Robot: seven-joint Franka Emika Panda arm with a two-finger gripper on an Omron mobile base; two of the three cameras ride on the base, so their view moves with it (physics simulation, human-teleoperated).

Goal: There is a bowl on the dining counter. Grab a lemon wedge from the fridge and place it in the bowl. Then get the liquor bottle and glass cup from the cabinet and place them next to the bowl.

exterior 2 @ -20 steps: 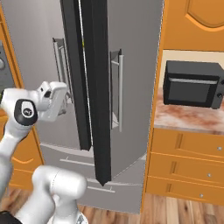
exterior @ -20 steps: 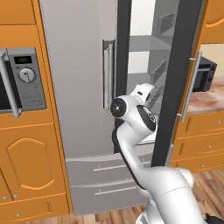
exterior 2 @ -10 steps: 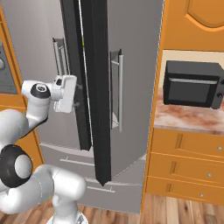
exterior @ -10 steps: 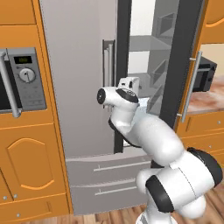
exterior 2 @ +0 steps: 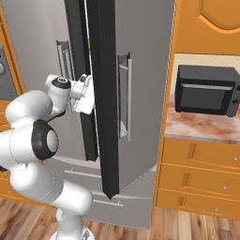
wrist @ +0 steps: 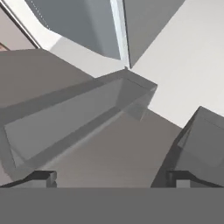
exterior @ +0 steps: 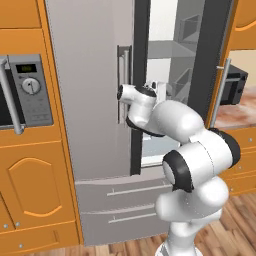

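My gripper (wrist: 114,179) is open, its two dark fingertips (wrist: 41,177) far apart with nothing between them. It points into the open fridge (exterior: 175,50), at grey shelves and a clear bin (wrist: 65,122). From the left base, my gripper (exterior: 159,89) is at the gap between the shut left door (exterior: 90,100) and the swung-open right door (exterior: 215,65). From the right base, my gripper (exterior 2: 85,93) sits just left of that open door's dark edge (exterior 2: 103,93). The lemon wedge, bowl, liquor bottle and glass cup are out of view.
A black microwave (exterior 2: 206,89) stands on a marbled counter (exterior 2: 201,126) right of the fridge, over orange drawers (exterior 2: 201,159). A wall oven (exterior: 30,90) sits in orange cabinets to the left. Freezer drawers (exterior: 120,200) lie below the opening.
The arm has folded and swung up. The hand moved only a little, near the gap between the doors, still open.
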